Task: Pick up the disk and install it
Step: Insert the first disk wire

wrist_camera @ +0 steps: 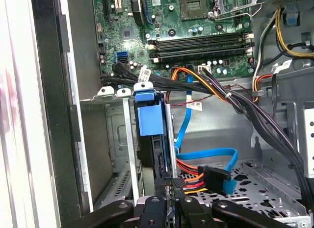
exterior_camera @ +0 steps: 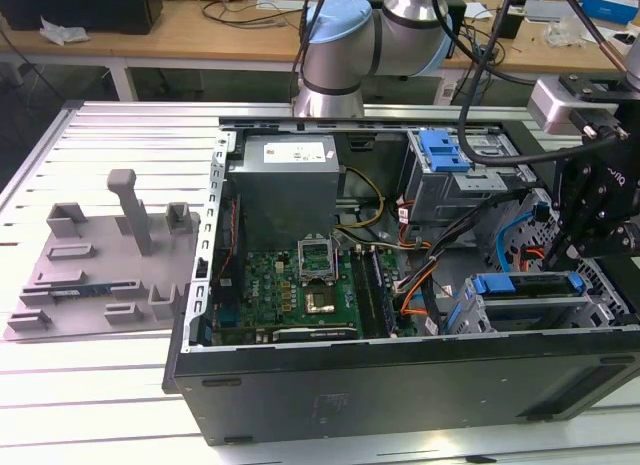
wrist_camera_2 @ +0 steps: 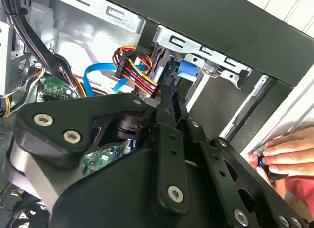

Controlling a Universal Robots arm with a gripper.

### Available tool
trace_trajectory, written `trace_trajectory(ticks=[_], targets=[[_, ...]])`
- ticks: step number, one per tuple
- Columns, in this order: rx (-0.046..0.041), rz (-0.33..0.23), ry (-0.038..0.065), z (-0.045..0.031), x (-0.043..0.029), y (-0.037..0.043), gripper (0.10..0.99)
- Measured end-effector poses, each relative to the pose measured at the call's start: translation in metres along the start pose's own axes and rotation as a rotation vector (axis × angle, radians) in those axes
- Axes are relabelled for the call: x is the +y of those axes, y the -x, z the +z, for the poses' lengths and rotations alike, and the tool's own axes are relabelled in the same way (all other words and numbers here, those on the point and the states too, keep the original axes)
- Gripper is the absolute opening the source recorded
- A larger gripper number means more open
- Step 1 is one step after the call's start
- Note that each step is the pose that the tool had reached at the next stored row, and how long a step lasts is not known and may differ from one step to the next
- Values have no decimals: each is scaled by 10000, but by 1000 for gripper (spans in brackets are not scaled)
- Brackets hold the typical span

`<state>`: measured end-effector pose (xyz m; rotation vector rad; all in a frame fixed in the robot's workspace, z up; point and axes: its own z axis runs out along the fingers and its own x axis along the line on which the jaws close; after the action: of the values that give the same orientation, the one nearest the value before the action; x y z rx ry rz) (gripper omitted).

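Low at the exterior view's right, inside the open computer case, clamps with fingers drawn narrow onto the trailing edge of the disk, lodged between the metal walls of the drive cage, probably to hold its blue carrier square to the rails. Leaves scant room on either flank: cage walls just beside the carrier, power cable and blue data cable near the fingers. Offers freer space farther out over the motherboard, though with a person's hands beyond the case's outer rim.
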<state>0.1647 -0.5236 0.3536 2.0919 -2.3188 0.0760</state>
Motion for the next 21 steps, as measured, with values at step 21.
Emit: trace_trajectory(ticks=[21], targets=[[2, -12, -1, 9, -4, -16, 165]])
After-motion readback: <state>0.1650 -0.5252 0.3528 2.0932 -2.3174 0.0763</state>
